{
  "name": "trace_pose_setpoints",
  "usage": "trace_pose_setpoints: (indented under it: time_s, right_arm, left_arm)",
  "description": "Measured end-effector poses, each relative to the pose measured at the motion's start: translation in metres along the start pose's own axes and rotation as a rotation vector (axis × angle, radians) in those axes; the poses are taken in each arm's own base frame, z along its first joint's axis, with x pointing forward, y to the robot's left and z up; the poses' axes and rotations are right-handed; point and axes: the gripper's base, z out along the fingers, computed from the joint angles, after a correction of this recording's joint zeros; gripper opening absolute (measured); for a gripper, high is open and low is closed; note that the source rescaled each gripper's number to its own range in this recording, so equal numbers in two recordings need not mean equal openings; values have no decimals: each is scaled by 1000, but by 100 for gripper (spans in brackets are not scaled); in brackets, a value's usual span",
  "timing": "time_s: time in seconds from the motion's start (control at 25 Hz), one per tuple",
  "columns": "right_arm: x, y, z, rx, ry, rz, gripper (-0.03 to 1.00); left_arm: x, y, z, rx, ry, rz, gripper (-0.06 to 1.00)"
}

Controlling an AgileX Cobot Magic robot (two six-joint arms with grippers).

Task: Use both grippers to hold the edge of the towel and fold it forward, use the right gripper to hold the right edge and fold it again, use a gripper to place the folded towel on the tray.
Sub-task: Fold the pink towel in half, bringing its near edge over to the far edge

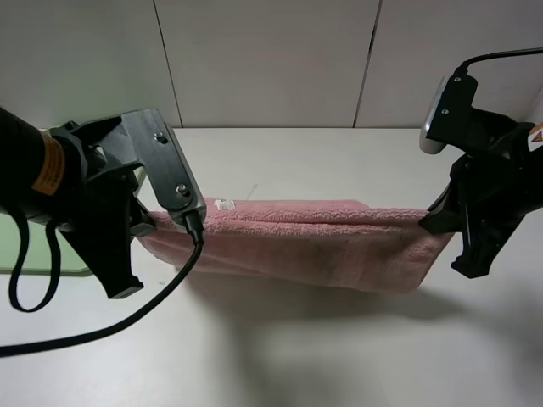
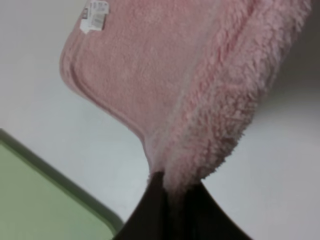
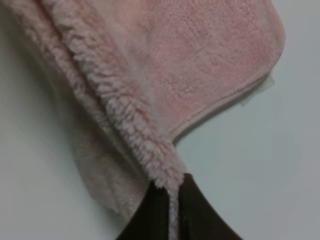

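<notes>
The pink fluffy towel (image 1: pixel 314 242) hangs stretched between both arms, lifted along its near edge and doubled over toward the far side. My left gripper (image 2: pixel 170 192) is shut on the towel's left edge (image 2: pixel 165 165); a white label (image 2: pixel 94 14) shows near the far corner. At the other end my right gripper (image 3: pixel 175 200) is shut on the towel's right edge (image 3: pixel 167 175), with the stitched hem (image 3: pixel 225 102) curving round the far corner on the table. The light-green tray (image 1: pixel 34 250) lies at the far left, mostly behind the left arm; its rim (image 2: pixel 75 190) also shows beside the left gripper.
A white table (image 1: pixel 339 356) carries everything, and a pale panelled wall (image 1: pixel 271 59) closes off the back. A black cable (image 1: pixel 127 318) loops from the left arm down over the table's front left.
</notes>
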Motion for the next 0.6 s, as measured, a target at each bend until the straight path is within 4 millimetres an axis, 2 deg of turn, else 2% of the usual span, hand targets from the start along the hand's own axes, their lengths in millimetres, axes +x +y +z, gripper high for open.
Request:
trace_pose_setpoints:
  time_s: [0.24, 0.6]
  right_arm:
    - [-4, -4, 12, 3, -5, 11, 0]
    - [-13, -13, 22, 14, -12, 13, 0]
  left_arm:
    - [3, 8, 7, -6, 24, -43, 0]
    - [1, 11, 47, 19, 127, -40, 0]
